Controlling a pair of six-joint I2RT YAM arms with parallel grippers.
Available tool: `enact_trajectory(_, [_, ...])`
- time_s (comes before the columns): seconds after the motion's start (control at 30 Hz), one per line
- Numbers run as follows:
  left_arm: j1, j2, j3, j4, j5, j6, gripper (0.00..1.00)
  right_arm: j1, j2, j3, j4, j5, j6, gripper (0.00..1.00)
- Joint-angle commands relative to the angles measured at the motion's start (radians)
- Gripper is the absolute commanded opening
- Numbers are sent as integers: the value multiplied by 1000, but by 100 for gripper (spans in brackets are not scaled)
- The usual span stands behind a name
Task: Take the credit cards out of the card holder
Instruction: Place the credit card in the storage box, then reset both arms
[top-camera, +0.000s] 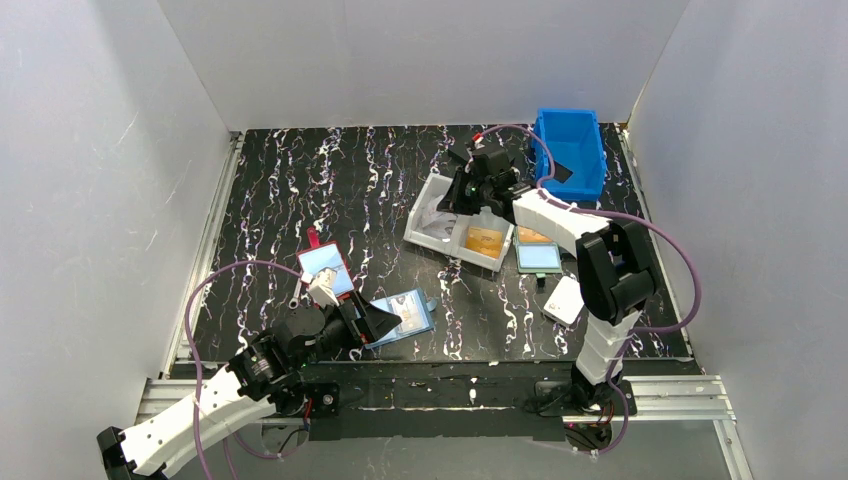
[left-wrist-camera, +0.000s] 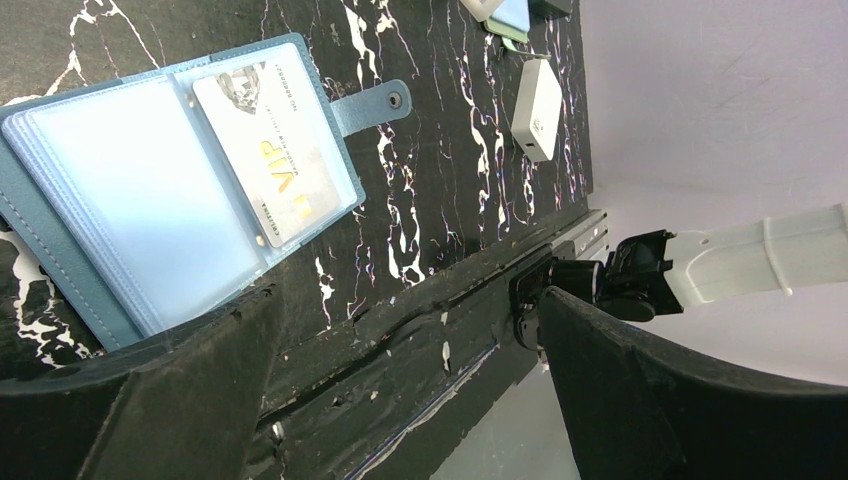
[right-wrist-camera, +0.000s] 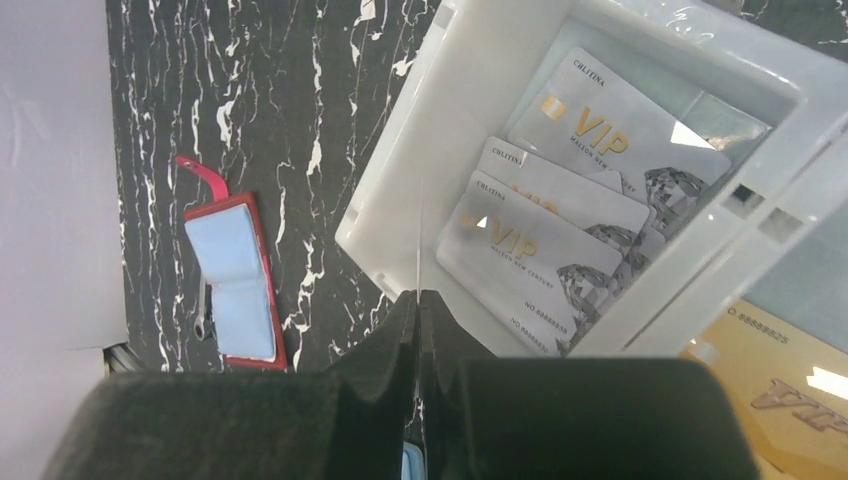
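The light-blue card holder (left-wrist-camera: 150, 200) lies open on the black marbled table, near the front (top-camera: 408, 315). One pale VIP credit card (left-wrist-camera: 280, 150) sits in its right clear pocket; its tab points right. My left gripper (left-wrist-camera: 405, 300) is open and empty, just beside the holder (top-camera: 380, 322), with one finger covering its near edge. My right gripper (right-wrist-camera: 418, 297) is shut on a thin credit card (right-wrist-camera: 420, 240) seen edge-on, held over the white tray (right-wrist-camera: 420, 130) at the back (top-camera: 428, 195). Several pale VIP cards (right-wrist-camera: 530, 260) lie in that tray.
A red-edged holder (top-camera: 326, 268) lies left of the card holder. A blue bin (top-camera: 570, 150) stands at the back right. An orange card (top-camera: 485, 242) is in the tray's right compartment, a teal holder (top-camera: 538, 257) beside it. A small white box (top-camera: 564, 298) lies near the right arm.
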Motion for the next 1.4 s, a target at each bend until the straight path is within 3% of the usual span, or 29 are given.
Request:
enact_trajectory(0.0, [4, -6, 5, -21, -27, 3, 98, 18, 43, 66, -17, 27, 13, 11])
enact_trajectory(0.33, [4, -8, 17, -26, -25, 4, 98, 29, -14, 81, -54, 112, -97, 37])
enact_trajectory(0.63, [4, -11, 49, -47, -13, 29, 98, 27, -199, 36, -70, 211, -304, 41])
enact_trajectory(0.7, [4, -13, 64, -60, -4, 55, 98, 11, -256, 26, -82, 53, -434, 50])
enact_trajectory(0.8, [4, -14, 106, -120, -3, 114, 98, -58, -360, -14, -131, -346, -704, 57])
enact_trajectory(0.83, [4, -11, 133, -153, -16, 132, 98, -89, -399, -38, -141, -427, -746, 65])
enact_trajectory(0.97, [4, 7, 240, -288, -74, 199, 98, -163, -578, -151, -179, -532, -864, 93])
enact_trajectory(1.03, [5, 16, 295, -335, -99, 241, 98, -198, -656, -189, -232, -524, -920, 98])
enact_trajectory(1.1, [4, 17, 348, -373, -116, 278, 98, -253, -714, -212, -265, -514, -930, 98])
enact_trajectory(1.37, [5, 9, 533, -459, -236, 421, 98, -438, -870, -210, -297, -305, -720, 98])
